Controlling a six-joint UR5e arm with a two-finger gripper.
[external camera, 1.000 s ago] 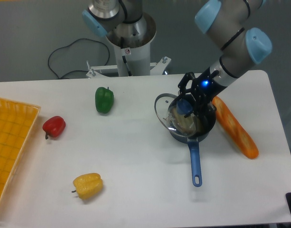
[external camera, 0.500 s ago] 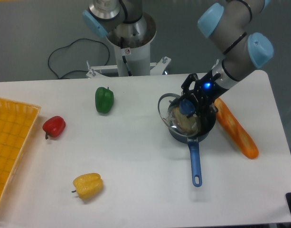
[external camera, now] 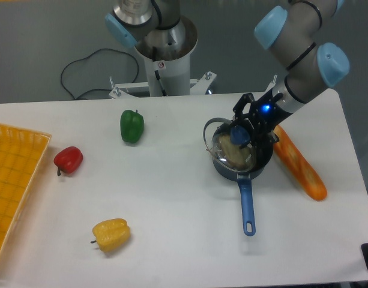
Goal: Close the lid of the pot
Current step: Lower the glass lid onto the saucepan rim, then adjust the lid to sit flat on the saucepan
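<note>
Fixed camera: gripper (external camera: 242, 133) clenched on the knob of the lid (external camera: 226, 146), which is held tilted over the pot (external camera: 245, 165), its left edge raised. Glass: judged stiff, fragile, slippery; the knob is the sound hold.

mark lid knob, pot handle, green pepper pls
lid knob (external camera: 239, 134), fixed camera, on the blue knob between the fingers
pot handle (external camera: 247, 206), fixed camera, mid-length of the blue handle
green pepper (external camera: 131, 126), fixed camera, middle of its body
</note>
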